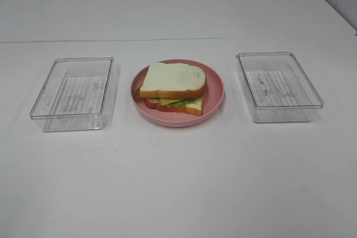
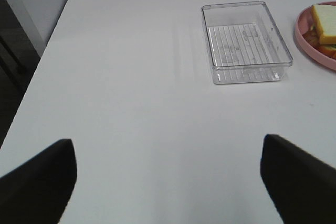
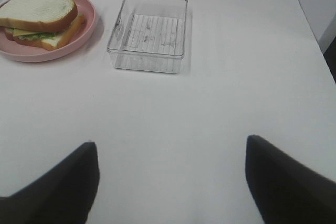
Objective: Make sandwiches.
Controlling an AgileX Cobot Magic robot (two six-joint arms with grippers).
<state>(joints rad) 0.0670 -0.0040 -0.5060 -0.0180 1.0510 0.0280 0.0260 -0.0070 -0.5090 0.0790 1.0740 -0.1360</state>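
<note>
Two released end effectors [image 2: 168, 182] [image 3: 170, 182]; soft-looking square sandwich [image 1: 173, 87] on round pink plate [image 1: 215, 101].

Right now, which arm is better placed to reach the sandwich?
The right arm: its wrist camera sees more of the sandwich, which sits centred on the pink plate, between both trays. Both the left gripper and right gripper are open, empty and set back.

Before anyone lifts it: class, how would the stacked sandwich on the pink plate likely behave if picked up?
The sandwich is loose layers, so its offset top slice would probably slide. The thick bread looks light, perhaps squashy. Thin lettuce and cheese at the edge might slip out.
</note>
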